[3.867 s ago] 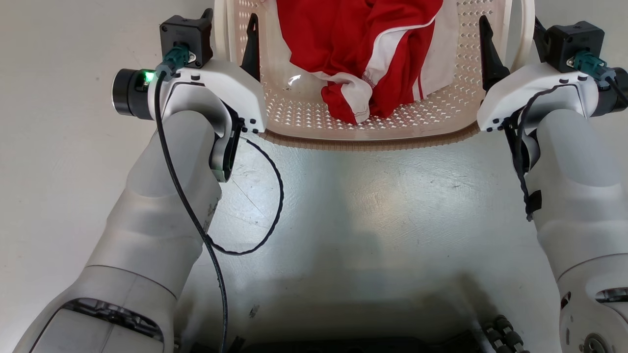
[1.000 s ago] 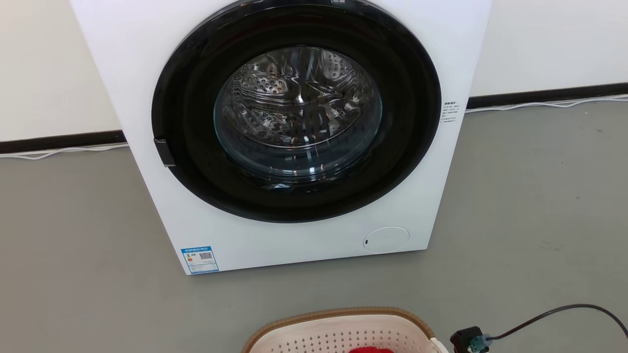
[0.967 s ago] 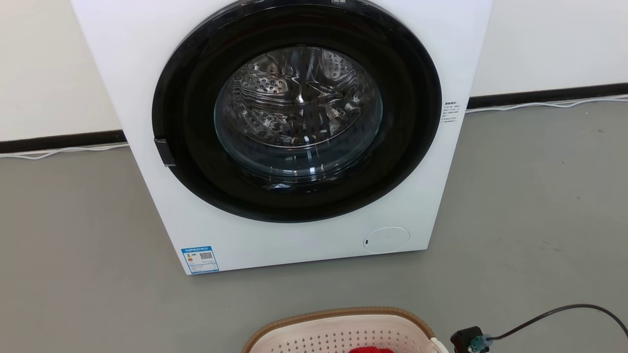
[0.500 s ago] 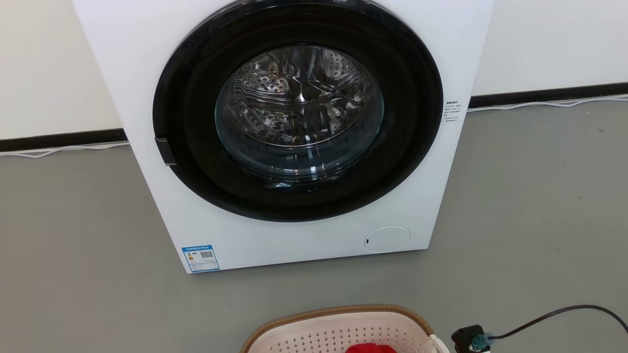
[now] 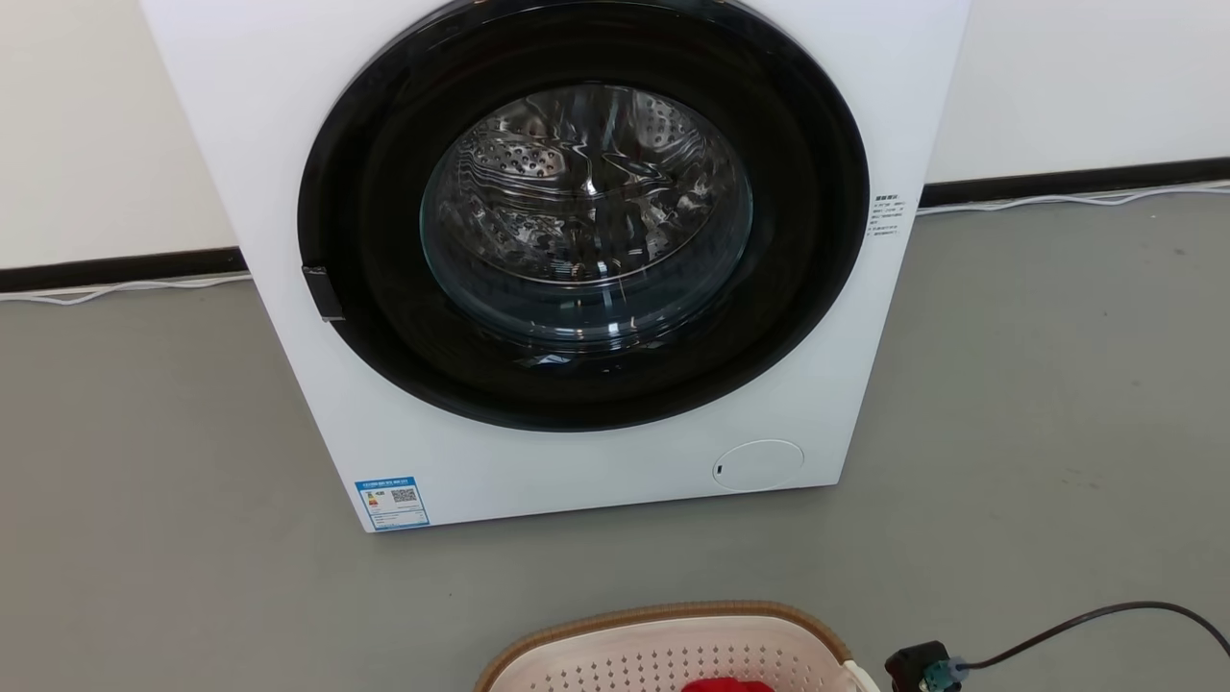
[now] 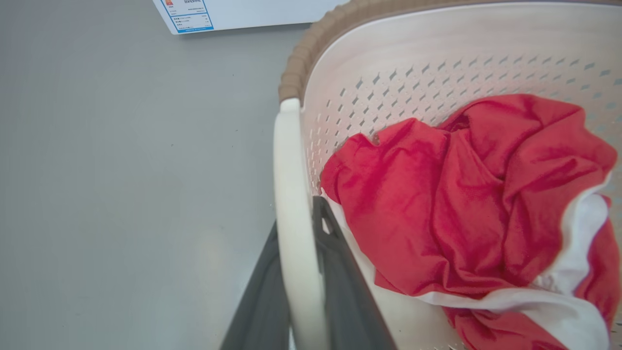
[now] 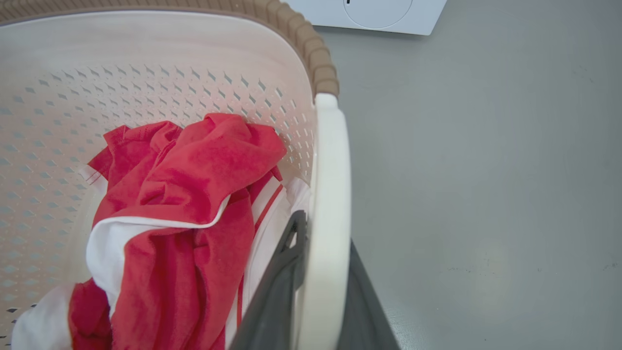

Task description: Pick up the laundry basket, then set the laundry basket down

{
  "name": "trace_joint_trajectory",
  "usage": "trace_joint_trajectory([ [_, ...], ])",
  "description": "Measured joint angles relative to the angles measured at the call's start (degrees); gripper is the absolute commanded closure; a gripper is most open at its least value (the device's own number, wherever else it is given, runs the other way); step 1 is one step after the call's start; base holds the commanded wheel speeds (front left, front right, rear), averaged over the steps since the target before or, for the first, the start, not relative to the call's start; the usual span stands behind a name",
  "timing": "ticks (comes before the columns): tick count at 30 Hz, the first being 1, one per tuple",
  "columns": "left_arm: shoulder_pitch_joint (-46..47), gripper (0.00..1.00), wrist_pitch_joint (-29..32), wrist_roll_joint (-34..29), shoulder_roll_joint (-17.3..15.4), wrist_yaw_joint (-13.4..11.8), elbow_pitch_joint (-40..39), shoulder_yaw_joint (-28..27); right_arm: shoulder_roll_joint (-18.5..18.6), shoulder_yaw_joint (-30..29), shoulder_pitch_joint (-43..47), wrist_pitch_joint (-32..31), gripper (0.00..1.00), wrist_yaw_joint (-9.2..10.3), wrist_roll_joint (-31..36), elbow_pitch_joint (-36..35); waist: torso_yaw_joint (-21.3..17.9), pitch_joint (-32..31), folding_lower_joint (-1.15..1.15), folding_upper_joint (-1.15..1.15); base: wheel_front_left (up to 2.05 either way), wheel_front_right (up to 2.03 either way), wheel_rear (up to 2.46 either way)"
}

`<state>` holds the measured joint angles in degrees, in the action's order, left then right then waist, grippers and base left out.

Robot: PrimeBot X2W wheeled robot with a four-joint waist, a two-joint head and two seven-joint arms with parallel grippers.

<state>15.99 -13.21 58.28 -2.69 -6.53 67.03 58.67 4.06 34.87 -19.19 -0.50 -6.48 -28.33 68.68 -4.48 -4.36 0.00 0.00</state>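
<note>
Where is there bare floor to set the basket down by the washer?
Bare floor left of the washing machine, right of it, and the strip between its front and the laundry basket. Crowded: black cable beside the basket's right; red garment inside it.

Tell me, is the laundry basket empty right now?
No, a red and white garment lies bunched inside the laundry basket.

A laundry area — washing machine (image 5: 577, 259), laundry basket (image 5: 663, 612) of red clothes (image 6: 437, 194), bare grey floor (image 5: 144, 538).
</note>
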Motion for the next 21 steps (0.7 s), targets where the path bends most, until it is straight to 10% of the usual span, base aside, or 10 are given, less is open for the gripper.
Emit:
trace_joint_trajectory([
  [21, 2.8, 1.00, -0.5, 2.2, 0.0, 0.0, 0.8, 2.3, 0.0, 0.8, -2.4, 0.6, 1.00, 0.00, -1.5, 0.1, 0.2, 2.5, 0.00, 0.00, 0.00, 0.00, 0.00],
])
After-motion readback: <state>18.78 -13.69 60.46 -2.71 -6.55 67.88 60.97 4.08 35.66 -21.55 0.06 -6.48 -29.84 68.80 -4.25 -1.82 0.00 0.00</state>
